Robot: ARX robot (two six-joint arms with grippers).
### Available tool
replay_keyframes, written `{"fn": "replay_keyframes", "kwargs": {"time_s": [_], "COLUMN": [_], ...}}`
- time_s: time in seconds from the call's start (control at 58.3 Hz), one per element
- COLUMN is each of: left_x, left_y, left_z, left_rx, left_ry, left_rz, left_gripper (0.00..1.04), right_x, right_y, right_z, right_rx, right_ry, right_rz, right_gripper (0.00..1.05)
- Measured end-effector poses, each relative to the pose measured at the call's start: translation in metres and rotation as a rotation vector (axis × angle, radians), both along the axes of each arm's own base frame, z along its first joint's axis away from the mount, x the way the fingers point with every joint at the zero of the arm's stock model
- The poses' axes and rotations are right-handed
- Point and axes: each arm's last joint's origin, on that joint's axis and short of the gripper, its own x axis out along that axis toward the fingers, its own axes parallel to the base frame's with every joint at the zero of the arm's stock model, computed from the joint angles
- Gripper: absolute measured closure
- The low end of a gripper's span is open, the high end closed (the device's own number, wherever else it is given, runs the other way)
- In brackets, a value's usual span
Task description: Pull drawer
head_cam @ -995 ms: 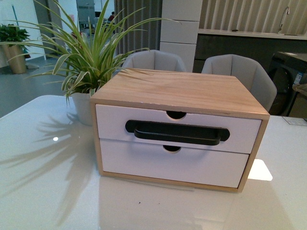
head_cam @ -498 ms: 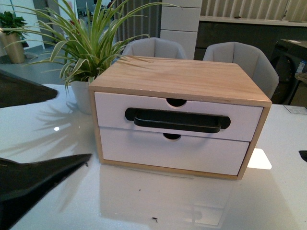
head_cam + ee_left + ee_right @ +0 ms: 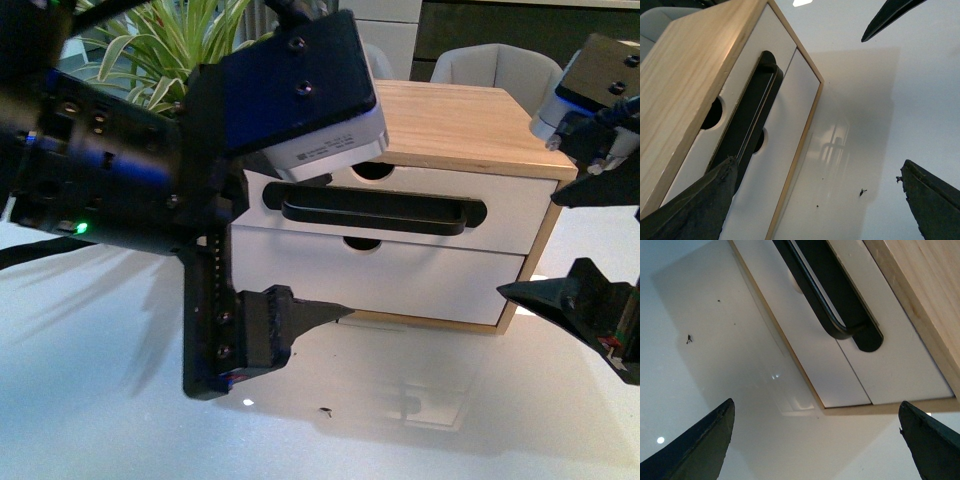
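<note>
White-fronted, the wide wooden drawer (image 3: 505, 222) with its long black recessed bar handle (image 3: 372, 210) sits shut in the pale wooden two-drawer cabinet (image 3: 460, 125), just beyond the fingertips of both hands in the front view. The left gripper (image 3: 335, 250) is spread wide and empty before one end of the bar. The right gripper (image 3: 527, 245), equally wide and empty, hangs by the cabinet's other corner. The plain white drawer front (image 3: 400, 275) lies just under the bar.

From the left wrist, one finger (image 3: 700, 207) overlaps the bar, though I cannot tell if it touches. The other hangs over the glossy white table (image 3: 865, 100).

From the right wrist, both fingers are splayed above the table, with the bar's rounded end ahead of them and apart.

Likely risks: the two hands crowding one bar and colliding, a fingertip catching the plain front instead, or a one-handed pull dragging the unbraced cabinet across the slick tabletop.
</note>
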Motion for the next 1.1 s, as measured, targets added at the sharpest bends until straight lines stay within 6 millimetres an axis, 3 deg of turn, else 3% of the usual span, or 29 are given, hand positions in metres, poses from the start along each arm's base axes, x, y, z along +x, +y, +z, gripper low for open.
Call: {"fn": "replay_keyframes", "kwargs": {"time_s": [0.257, 0.446, 0.738, 1.098], "left_x": [0.035, 0.056, 0.074, 0.082], "left_y": [-0.014, -0.013, -0.01, -0.007], "left_z": [-0.01, -0.014, -0.02, -0.034], "left_rx": [0.094, 0.127, 0.154, 0.186], "left_ry": [-0.02, -0.024, -0.024, -0.007], "left_rz": [0.004, 0.02, 0.036, 0.039], "left_gripper": [0.07, 0.07, 0.07, 0.07], "right_x": [0.026, 0.047, 0.063, 0.076], "right_y": [0.019, 0.028, 0.04, 0.048], "right_z": [0.001, 0.0, -0.005, -0.014], "right_rx": [-0.018, -0.006, 0.002, 0.001], "right_ry": [0.027, 0.045, 0.073, 0.111], "right_rz": [0.11, 0.151, 0.198, 0.216], "right_gripper": [0.09, 0.09, 0.09, 0.09]}}
